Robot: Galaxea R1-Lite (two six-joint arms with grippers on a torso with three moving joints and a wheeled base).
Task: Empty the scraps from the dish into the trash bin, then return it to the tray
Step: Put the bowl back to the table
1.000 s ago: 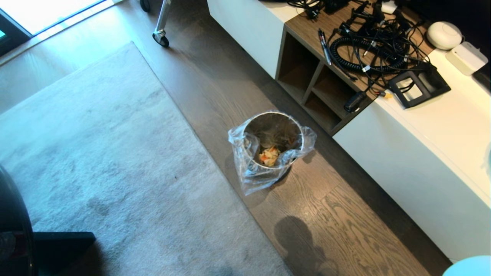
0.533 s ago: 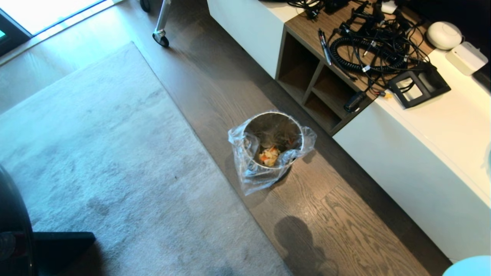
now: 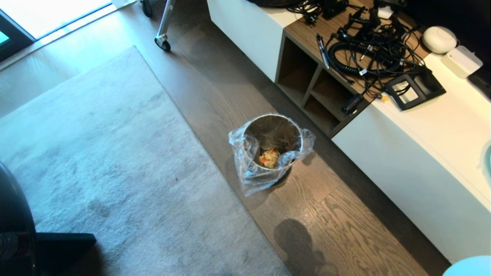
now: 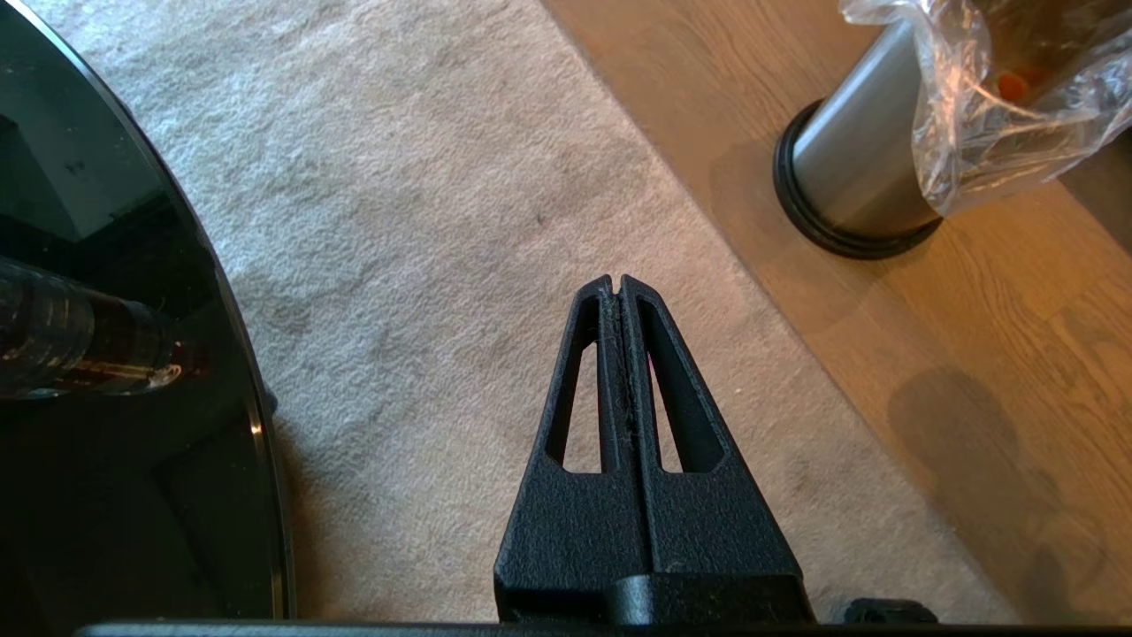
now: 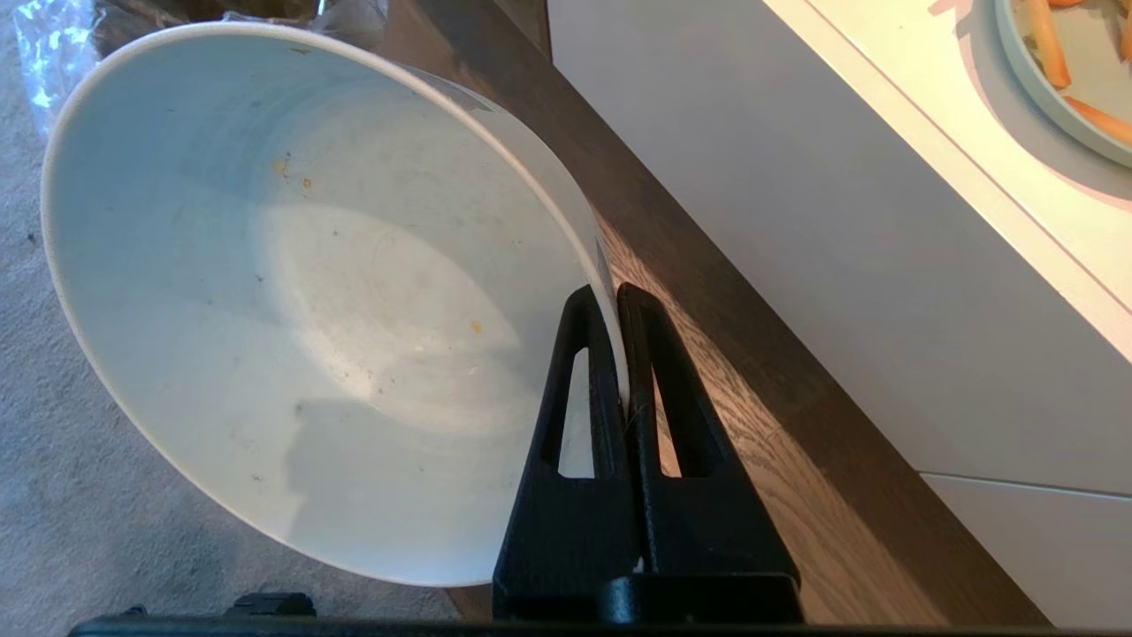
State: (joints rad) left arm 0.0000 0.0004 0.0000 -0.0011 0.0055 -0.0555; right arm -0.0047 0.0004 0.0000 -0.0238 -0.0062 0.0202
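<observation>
A: Gripping the white bowl [image 5: 292, 301] by its rim, the right gripper [image 5: 616, 305] has one finger inside the wall and one outside, pressed together on the edge. Confirm bowl condition.

B: Bowl is tilted on its side with the opening toward the wrist camera. Interior is empty apart from a few tiny orange specks on the wall. It hangs over the edge of the grey rug [image 5: 53, 495], beside the dark wood floor [image 5: 761, 442] and the white cabinet [image 5: 796, 221].

A: Left gripper [image 4: 616, 287] status?

B: Fingers pressed flat together, nothing between them. It hangs above the rug, with the round glossy black table [image 4: 106, 372] to one side and the trash bin [image 4: 853, 177] to the other, well apart from both.

A: Location of the scraps [image 3: 269, 157]?

B: Head view shows an orange and pale yellow heap at the bottom of the brushed-steel trash bin. The bin stands upright on the wood floor between the rug edge and the cabinet. Its clear liner bag [image 3: 253, 180] is folded over the rim and hangs loose down the outside.

A: Other items in range?

B: A pale-green plate [image 5: 1061, 80] holding orange strips sits on the white cabinet top, seen from the right wrist. Farther along the cabinet lie tangled black cables [image 3: 364, 53] on a wood-toned section above open cubbies. Neither arm appears in the head view. The tray is not visible in any view.
</observation>
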